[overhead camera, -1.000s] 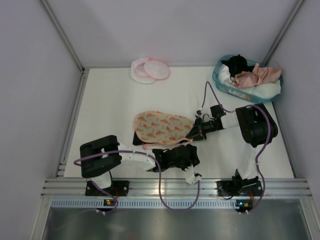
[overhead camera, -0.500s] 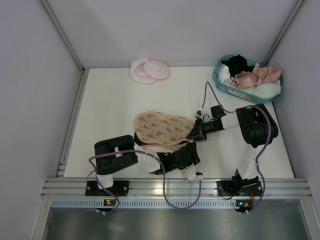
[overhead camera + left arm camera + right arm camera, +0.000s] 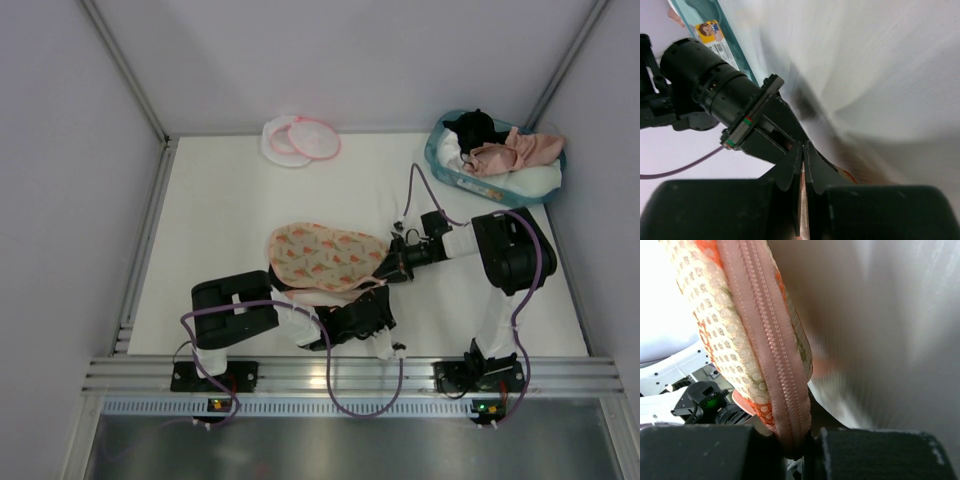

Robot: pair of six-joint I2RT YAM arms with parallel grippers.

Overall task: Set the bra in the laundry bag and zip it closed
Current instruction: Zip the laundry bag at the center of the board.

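the bra (image 3: 520, 150) lies in the orange-printed laundry bag mid-bench. a round white pouch sits at 11 o'clock. mid-bench, the right tool (image 3: 388, 262) pinches the 3 o'clock end of the orange-printed laundry bag (image 3: 325, 255). the left tool (image 3: 804, 147) is pressed onto its pink trim at 6 o'clock.

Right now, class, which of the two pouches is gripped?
The orange-printed pouch mid-table, its zipper edge clamped by the right gripper; the round white pouch lies untouched at the far edge.

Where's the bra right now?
In the top view, the bra lies in the orange-printed laundry bag mid-table.
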